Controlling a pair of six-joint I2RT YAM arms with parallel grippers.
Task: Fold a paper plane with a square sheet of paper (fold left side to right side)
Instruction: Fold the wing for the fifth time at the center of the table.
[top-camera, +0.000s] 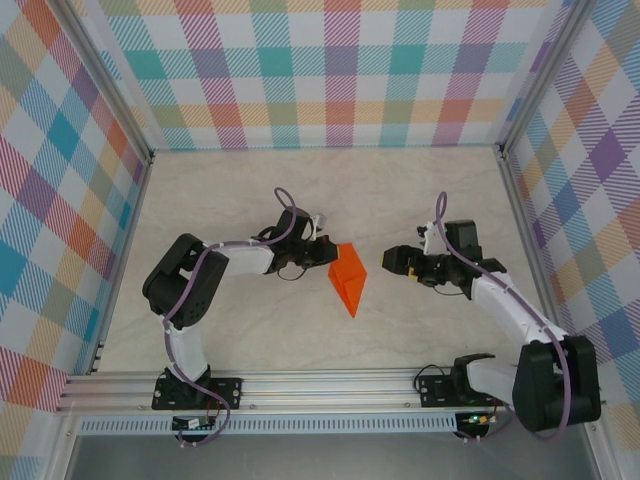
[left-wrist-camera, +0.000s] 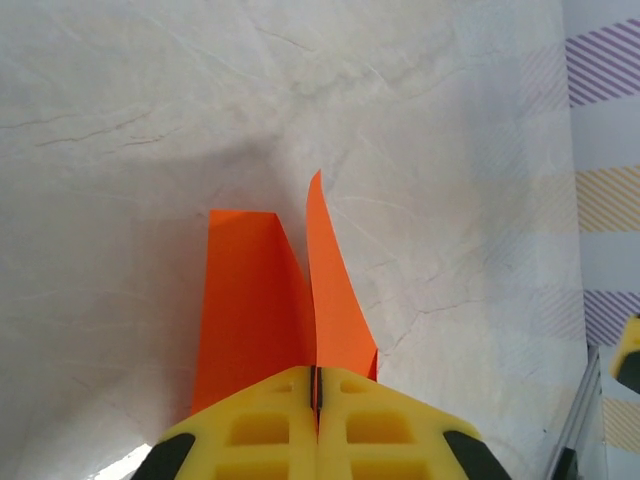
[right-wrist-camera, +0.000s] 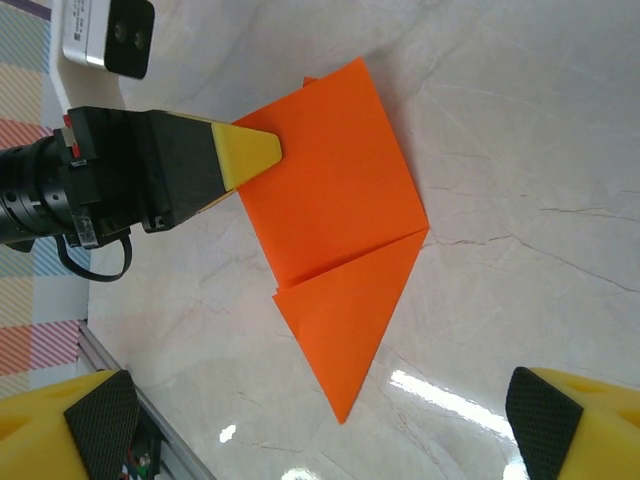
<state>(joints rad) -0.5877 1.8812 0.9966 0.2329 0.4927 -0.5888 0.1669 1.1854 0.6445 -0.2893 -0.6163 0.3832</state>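
Paper (left-wrist-camera: 250, 300) tight in left pincer (left-wrist-camera: 316, 378)

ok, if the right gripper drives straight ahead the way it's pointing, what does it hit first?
Most likely the folded orange paper, lying directly ahead of the right gripper, whose jaws are open. The left gripper, shut on the paper's far edge, sits beyond. Height above the table is unclear.

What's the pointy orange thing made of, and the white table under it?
The orange paper looks thin and matte: sharp creases, one flap standing up. The table looks like glossy marble or laminate: grey veins, bright reflections.
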